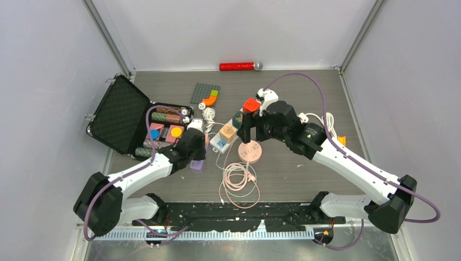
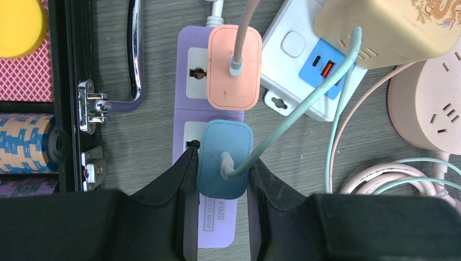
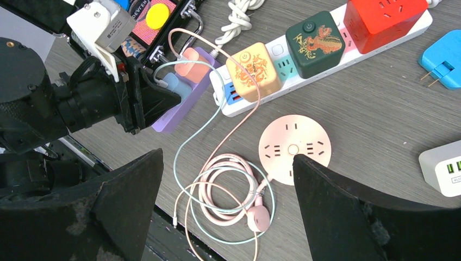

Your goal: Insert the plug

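Observation:
A blue plug (image 2: 224, 157) with a pale green cable stands on the near socket of a purple power strip (image 2: 190, 70); its prongs are hidden. My left gripper (image 2: 222, 164) is shut on the blue plug, one black finger pressed to each side. A peach plug (image 2: 234, 68) sits in the strip's farther socket. The right wrist view shows the same blue plug (image 3: 171, 84) and purple strip (image 3: 174, 114) at upper left. My right gripper (image 3: 227, 157) hangs open and holds nothing, above a round pink socket (image 3: 294, 148) and coiled cables (image 3: 228, 190).
An open black case (image 1: 122, 111) with poker chips lies left of the strip. A white power strip (image 3: 326, 60) carries yellow, green and red cube adapters. A blue adapter (image 3: 443, 57) and a white USB charger (image 3: 443, 168) lie to the right. A red cylinder (image 1: 239, 66) rests by the back wall.

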Available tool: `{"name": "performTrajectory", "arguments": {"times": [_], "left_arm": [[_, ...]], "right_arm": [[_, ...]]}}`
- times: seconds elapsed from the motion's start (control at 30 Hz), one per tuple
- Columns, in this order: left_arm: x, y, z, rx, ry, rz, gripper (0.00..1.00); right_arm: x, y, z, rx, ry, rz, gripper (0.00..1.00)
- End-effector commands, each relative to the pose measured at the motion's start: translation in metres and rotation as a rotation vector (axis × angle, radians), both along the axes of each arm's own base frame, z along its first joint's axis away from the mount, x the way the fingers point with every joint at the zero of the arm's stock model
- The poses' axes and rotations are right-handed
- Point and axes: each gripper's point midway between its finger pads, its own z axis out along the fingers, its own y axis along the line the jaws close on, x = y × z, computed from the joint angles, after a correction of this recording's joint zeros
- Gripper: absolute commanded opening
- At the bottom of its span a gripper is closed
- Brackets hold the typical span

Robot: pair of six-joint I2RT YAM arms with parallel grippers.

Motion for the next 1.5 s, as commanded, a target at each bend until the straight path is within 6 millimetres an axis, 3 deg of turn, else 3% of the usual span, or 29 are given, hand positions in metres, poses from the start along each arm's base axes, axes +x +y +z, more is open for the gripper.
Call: {"name": "performTrajectory", "arguments": {"times": [0.0,0.27,0.53,0.67,0.8,0.97,1.17,1.33,1.47], "left_arm": [[-0.014,0.014,-0.022,0.061,0.033,0.043,0.0],[-0.029,0.019,-0.052,0.076,0.086,0.096,0.0],[-0.025,0.013,-0.044,0.044,0.046,0.067,0.03],[-0.019,0.01,-0.029,0.048,0.017,0.045,0.27],[-0.011,0.008,-0.006,0.032,-0.041,0.044,0.63],[-0.003,0.009,0.031,-0.006,-0.137,0.046,0.85],[-0.006,0.013,0.066,-0.054,-0.214,0.042,0.92],[-0.014,0.012,0.087,-0.135,-0.258,0.031,0.89],[-0.018,0.008,0.105,-0.198,-0.297,0.011,0.87]], "right_arm": [[0.005,-0.001,0.007,0.02,-0.012,-0.029,0.93],[0.007,-0.002,0.005,0.017,-0.004,-0.037,0.92],[0.008,-0.005,0.002,0.014,0.011,-0.052,0.92],[0.009,-0.007,0.0,0.015,0.02,-0.064,0.92],[0.01,-0.01,-0.002,0.012,0.029,-0.075,0.92],[0.011,-0.012,-0.004,0.012,0.039,-0.087,0.92],[0.013,-0.015,-0.015,-0.003,0.063,-0.103,0.92],[0.015,-0.023,-0.053,-0.08,0.118,-0.154,0.91],[0.016,-0.03,-0.094,-0.17,0.185,-0.186,0.94]]}}
